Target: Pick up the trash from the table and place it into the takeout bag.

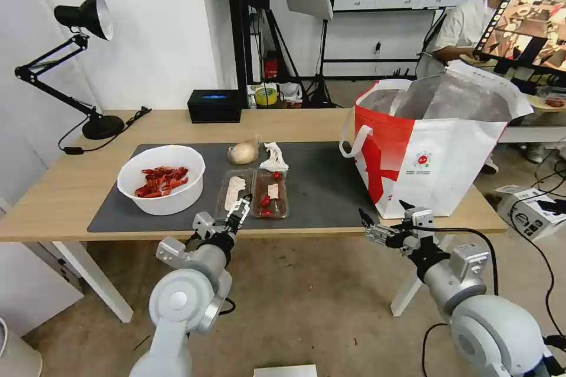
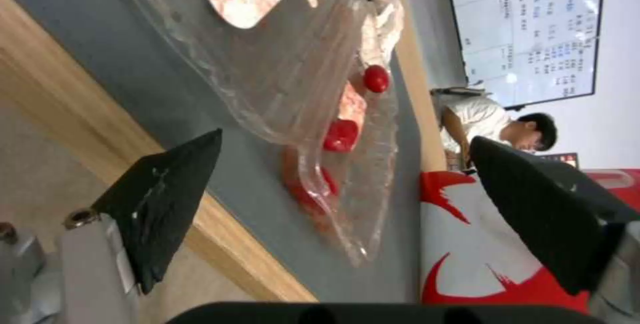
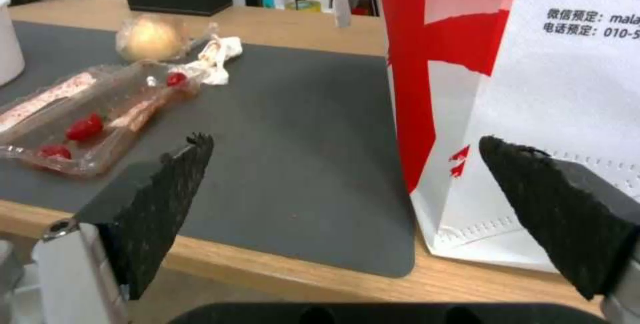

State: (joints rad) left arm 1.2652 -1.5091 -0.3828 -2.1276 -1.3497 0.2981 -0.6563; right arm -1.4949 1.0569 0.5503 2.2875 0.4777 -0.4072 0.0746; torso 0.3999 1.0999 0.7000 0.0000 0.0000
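My left pincer point(image 1: 239, 210) reaches up over the desk's point(image 1: 71, 188) near edge, fingers spread wide at the near end of the clear tray point(image 1: 253, 193), gripping nothing. The tray lies on the grey mat point(image 1: 318, 188), long axis running away from me. My right pincer point(image 1: 377, 230) hovers wide open at the desk edge, just before the takeout bag point(image 1: 436, 153).

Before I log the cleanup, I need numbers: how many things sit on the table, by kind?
Trash:
Bowl of red shells: 1
Clear tray: 1
Tissue wad: 1
Beige lump: 1
Not trash:
Takeout bag: 1
Black box: 1
Desk lamp: 1
Total on the table: 7
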